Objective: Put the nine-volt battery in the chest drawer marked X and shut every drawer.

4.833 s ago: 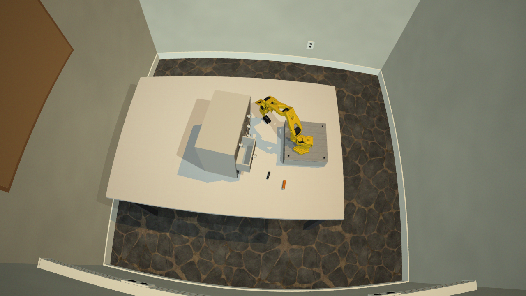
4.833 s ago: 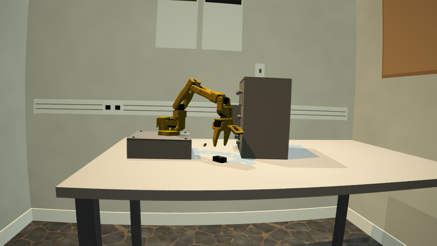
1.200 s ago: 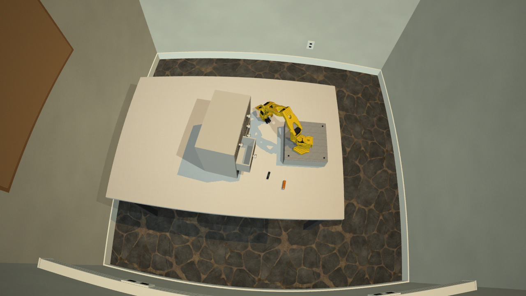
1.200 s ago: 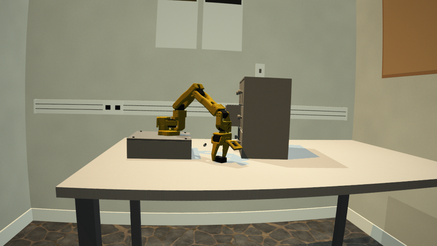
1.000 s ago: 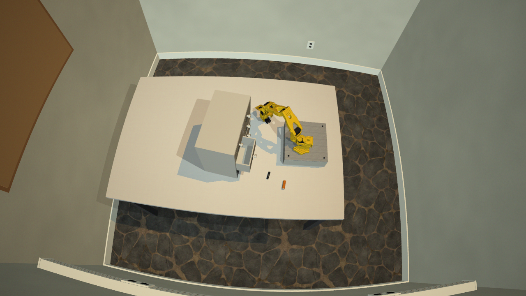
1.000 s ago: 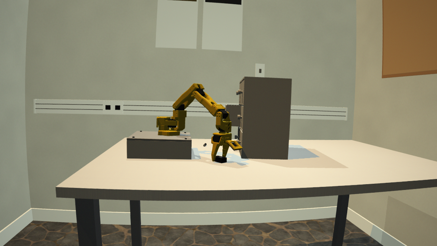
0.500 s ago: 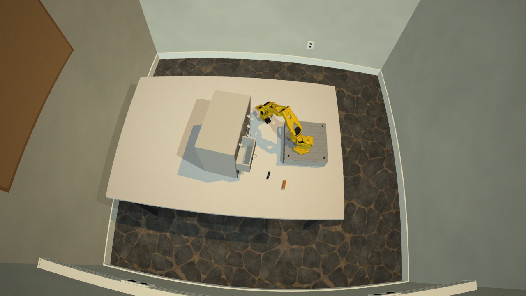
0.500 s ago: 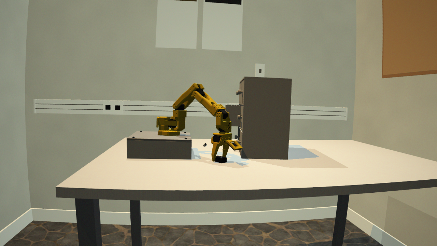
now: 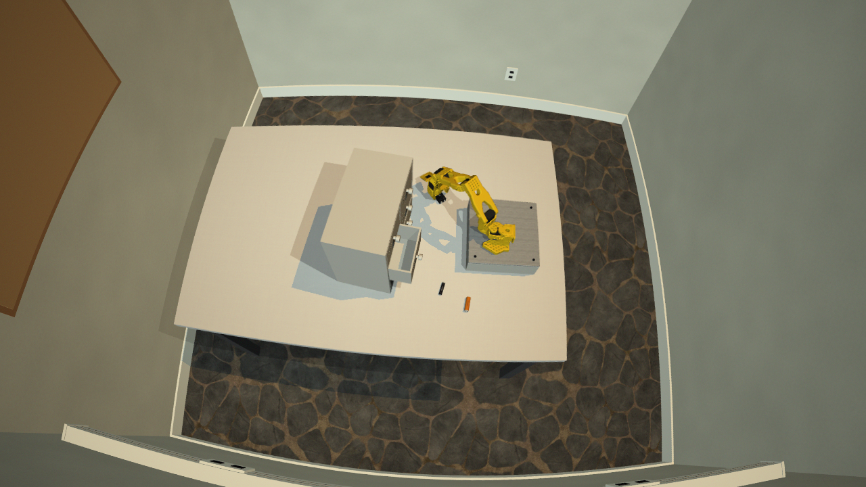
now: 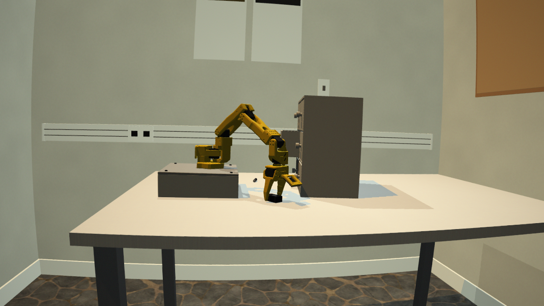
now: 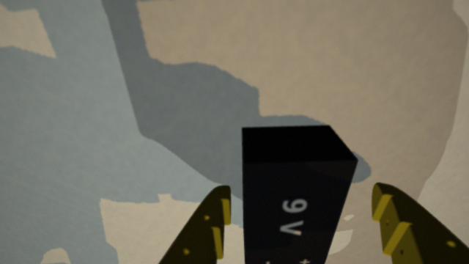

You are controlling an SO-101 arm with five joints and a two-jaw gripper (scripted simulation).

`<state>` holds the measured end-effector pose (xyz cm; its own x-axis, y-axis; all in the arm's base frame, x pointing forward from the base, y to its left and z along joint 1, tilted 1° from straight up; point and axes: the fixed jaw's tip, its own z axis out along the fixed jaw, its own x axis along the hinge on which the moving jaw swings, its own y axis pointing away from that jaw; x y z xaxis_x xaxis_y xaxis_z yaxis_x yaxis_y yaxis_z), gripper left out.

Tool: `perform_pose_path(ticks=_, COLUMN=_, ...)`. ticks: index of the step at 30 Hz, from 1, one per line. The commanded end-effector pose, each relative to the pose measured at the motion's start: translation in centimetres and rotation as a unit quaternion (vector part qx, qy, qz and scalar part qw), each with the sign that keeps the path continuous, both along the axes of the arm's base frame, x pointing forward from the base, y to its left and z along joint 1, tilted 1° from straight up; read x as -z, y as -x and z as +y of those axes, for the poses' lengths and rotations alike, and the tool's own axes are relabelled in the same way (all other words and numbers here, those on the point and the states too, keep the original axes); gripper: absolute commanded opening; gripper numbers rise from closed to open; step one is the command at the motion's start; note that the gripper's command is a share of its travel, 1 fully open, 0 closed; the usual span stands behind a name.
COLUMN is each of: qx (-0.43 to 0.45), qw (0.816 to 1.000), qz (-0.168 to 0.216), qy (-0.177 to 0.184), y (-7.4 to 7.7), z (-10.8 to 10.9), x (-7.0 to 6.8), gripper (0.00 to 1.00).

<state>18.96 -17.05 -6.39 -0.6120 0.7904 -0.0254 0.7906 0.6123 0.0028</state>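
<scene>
Because the gripper (image 9: 437, 196) (image 10: 273, 196) (image 11: 301, 186) is spread around the nine-volt battery (image 9: 440, 198) (image 10: 275, 198) (image 11: 289, 180), on the table before the chest (image 9: 369, 199) (image 10: 331, 148), off-centre closing could twist it. Wrist view shows gaps beside its "9 V" face; only the top view shows inside the 1 clearly open drawer (image 9: 400, 275) (image 10: 290, 143) in the chest's front.

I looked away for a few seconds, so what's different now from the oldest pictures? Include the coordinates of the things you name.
The gripper (image 9: 440, 197) (image 10: 274, 198) (image 11: 301, 187) has come down to the nine-volt battery (image 10: 275, 198) (image 11: 293, 205); its fingers now flank it, but no grip shows. The chest (image 9: 369, 199) (image 10: 331, 148), open drawer (image 9: 400, 276) and orange item (image 9: 467, 304) look unmoved.
</scene>
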Motion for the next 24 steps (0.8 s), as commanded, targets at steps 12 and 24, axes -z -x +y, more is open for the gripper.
perform_pose_path(ticks=12, qx=0.004, qw=1.0, qz=0.007, qy=-0.007, y=0.33, z=0.38, x=0.49, gripper=0.29)
perform_pose_path(ticks=24, qx=0.004, qw=1.0, qz=0.007, qy=-0.007, y=0.33, z=0.38, x=0.49, gripper=0.21)
